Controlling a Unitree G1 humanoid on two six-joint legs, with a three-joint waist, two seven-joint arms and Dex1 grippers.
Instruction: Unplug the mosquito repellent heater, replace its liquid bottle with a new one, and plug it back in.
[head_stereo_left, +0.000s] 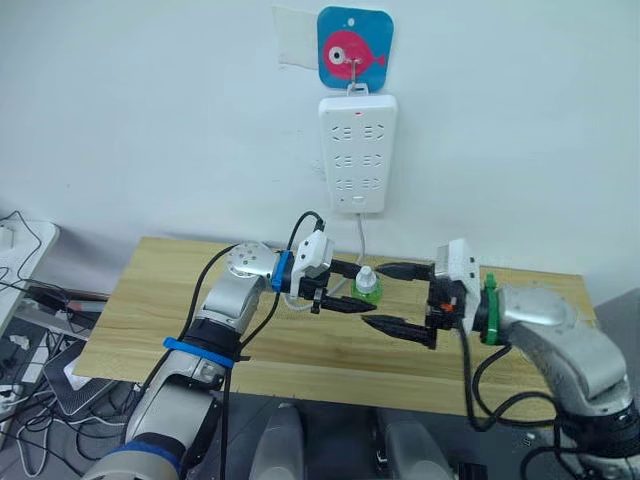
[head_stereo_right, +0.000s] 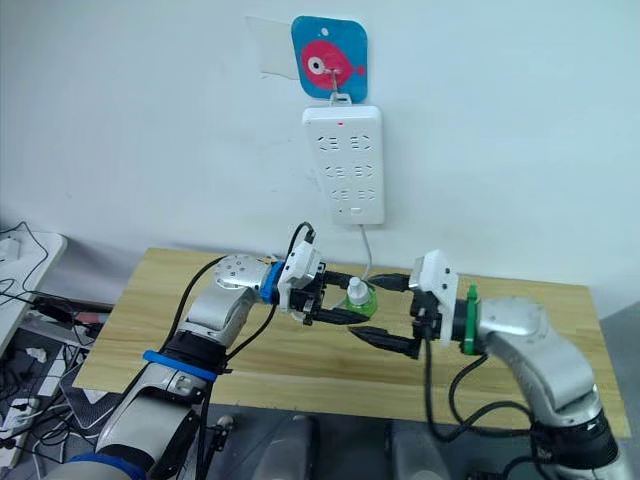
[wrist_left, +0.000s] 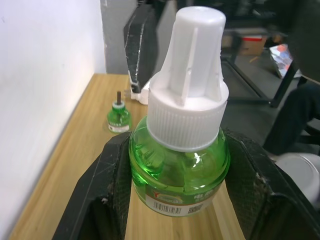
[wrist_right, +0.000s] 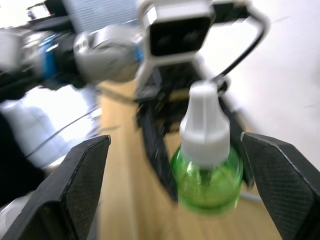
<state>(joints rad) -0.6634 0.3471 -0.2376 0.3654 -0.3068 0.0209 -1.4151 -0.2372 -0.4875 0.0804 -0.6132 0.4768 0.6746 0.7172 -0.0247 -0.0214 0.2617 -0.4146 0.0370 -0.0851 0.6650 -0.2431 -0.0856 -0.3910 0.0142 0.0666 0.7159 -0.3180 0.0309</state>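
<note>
My left gripper (head_stereo_left: 356, 290) is shut on a green liquid bottle (head_stereo_left: 367, 289) with a tall white cap, holding it upright by its body above the wooden table (head_stereo_left: 170, 310). My right gripper (head_stereo_left: 374, 297) faces it from the right and is open. Its fingers (wrist_right: 75, 185) stand on either side of the bottle (wrist_right: 207, 170) without touching it. A second small green bottle (wrist_left: 119, 118) with a bare wick stands on the table near the wall. Beside it a white rounded bit (wrist_left: 144, 94) shows behind my right finger; I cannot tell whether it is the heater.
A tall white power strip (head_stereo_left: 357, 150) hangs on the wall under a blue fish hook (head_stereo_left: 354, 48), its cable dropping onto the table. Cables and boxes (head_stereo_left: 30, 330) lie on the floor at the left. The table's front edge is close to me.
</note>
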